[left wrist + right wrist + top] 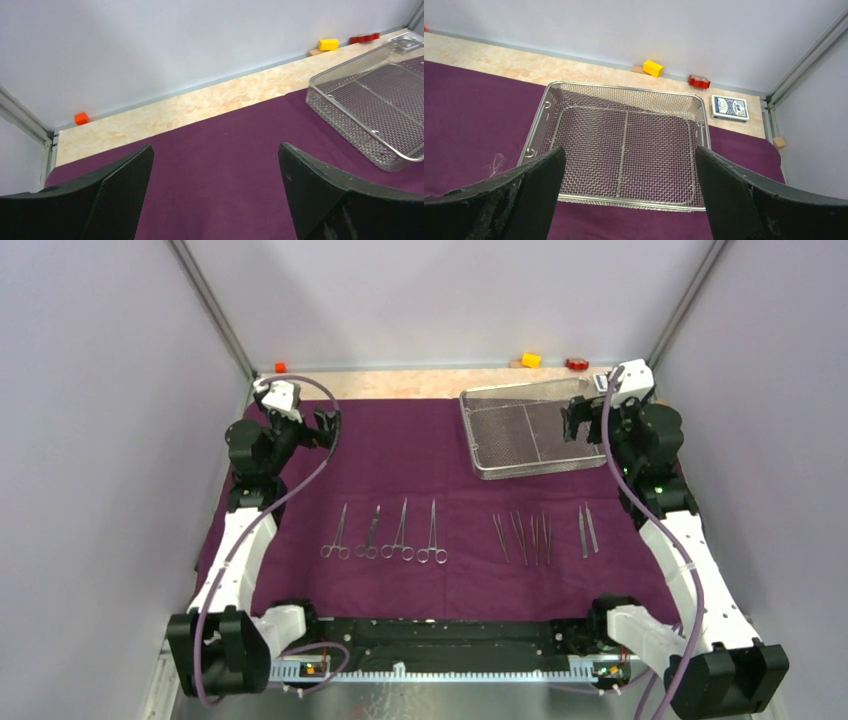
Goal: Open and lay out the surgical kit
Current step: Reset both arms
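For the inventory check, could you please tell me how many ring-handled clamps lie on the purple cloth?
4 clamps, in one row on the cloth, near left half: leftmost, second, third, rightmost. None seems hidden.

Clamps (pixel 401 530), seemingly tweezers (pixel 520 538), on cloth (pixel 400 455)

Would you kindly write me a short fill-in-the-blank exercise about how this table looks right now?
1. The wire-mesh tray is ___.
2. ___ ring-handled clamps lie in a row on the purple cloth.
3. The left gripper and right gripper both stand ___, holding nothing.
4. Seen from above, the tweezers lie to the ___ of the clamps.
Missing words: empty; four; open; right.
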Available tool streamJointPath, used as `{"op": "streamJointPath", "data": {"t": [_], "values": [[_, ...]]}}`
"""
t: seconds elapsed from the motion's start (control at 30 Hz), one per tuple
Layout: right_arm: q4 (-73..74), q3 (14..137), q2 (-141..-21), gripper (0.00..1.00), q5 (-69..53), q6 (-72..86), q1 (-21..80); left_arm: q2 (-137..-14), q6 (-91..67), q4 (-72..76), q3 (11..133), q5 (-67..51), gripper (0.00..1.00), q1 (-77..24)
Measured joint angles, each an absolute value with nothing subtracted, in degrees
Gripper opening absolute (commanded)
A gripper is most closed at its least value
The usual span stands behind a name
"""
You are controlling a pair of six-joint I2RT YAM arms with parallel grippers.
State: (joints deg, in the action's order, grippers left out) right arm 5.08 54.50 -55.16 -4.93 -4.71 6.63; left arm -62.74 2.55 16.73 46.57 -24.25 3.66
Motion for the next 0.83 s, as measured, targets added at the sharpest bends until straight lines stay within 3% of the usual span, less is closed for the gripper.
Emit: {"op": "streamJointPath", "data": {"t": [0.83], "values": [[0.8,51.0,-50.1,0.99,-4.2,-6.9,8.3,-56.4,1.6,17.9,41.5,-26.4,0.99,3.6]]}}
